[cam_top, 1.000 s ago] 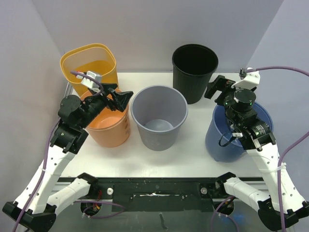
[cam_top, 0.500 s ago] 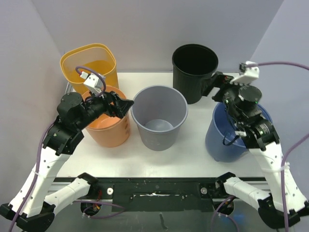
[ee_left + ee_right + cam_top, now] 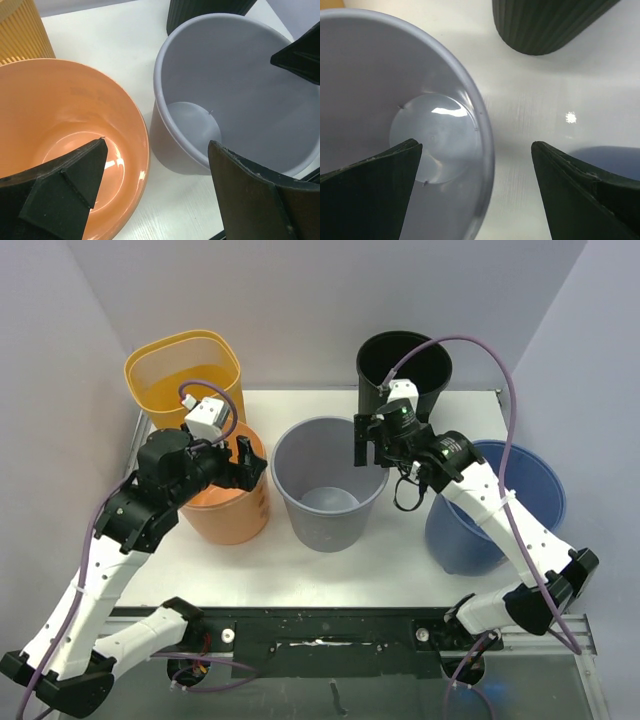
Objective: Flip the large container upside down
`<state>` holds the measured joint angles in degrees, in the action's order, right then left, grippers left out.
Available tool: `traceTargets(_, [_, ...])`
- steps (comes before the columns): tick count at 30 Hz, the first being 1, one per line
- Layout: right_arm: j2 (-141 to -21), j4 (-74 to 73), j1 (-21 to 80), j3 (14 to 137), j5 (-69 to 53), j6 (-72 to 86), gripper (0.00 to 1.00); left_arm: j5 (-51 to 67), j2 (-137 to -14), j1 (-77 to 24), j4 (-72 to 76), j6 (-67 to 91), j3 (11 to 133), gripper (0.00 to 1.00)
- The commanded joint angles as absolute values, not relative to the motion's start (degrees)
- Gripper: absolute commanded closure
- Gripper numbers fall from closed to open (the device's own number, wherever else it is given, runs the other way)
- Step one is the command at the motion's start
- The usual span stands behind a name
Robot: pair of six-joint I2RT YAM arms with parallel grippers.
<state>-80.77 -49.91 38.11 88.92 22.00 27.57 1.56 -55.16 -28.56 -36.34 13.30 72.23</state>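
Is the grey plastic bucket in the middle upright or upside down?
Upright: the grey plastic bucket shows its open mouth and inner bottom.

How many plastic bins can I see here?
5: a yellow bin back left, an orange bin in front of it, a grey bin in the centre, a black bin behind that, a blue bin at right. None seems hidden.

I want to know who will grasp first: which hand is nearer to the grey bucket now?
Right. The right hand hangs open over the rim of the grey bucket; the left hand, also open, is above the neighbouring orange bucket, just short of that rim.
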Motion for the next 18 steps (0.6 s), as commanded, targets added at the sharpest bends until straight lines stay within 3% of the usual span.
traceTargets(1, [-80.0,-52.6,36.5,91.2,24.6,28.0,0.02,0.3,-53.2,-28.8,-32.9,11.3,71.2,0.17])
traceTargets(2, [-80.5,-53.0,36.3,91.1,24.5,28.2,0.00,0.1,-53.4,-28.8,-32.4,11.2,70.9,0.17])
traceTargets(4, [-81.2,-53.3,36.1,91.1,24.0,28.4,0.06,-0.6,-54.2,-28.8,-32.0,10.5,70.7,0.17])
traceTargets(7, [-81.9,-53.3,36.0,91.2,23.2,28.4,0.19,-1.0,-55.4,-28.8,-30.9,10.0,70.8,0.18])
traceTargets(9, [-82.3,-53.0,36.0,91.4,22.9,28.3,0.32,-0.8,-55.7,-28.8,-29.2,10.0,70.6,0.18])
traceTargets(10, [-82.5,-53.0,35.9,91.5,22.8,28.2,0.42,-0.6,-55.9,-28.8,-27.9,9.9,70.4,0.17])
traceTargets(12, [-82.6,-52.4,35.9,91.4,22.8,27.7,0.70,-0.2,-56.3,-28.8,-25.5,9.9,70.1,0.17])
traceTargets(13, [-82.6,-52.1,35.8,91.3,23.0,27.3,0.90,-0.1,-56.7,-28.8,-24.2,9.9,70.1,0.18])
traceTargets(14, [-82.5,-52.0,35.5,91.3,23.4,27.1,0.99,0.2,-57.4,-28.8,-23.2,9.9,70.4,0.17])
traceTargets(18, [-82.0,-53.3,33.6,91.5,25.8,25.8,1.00,2.4,-61.2,-28.8,-20.4,11.0,72.9,0.18])
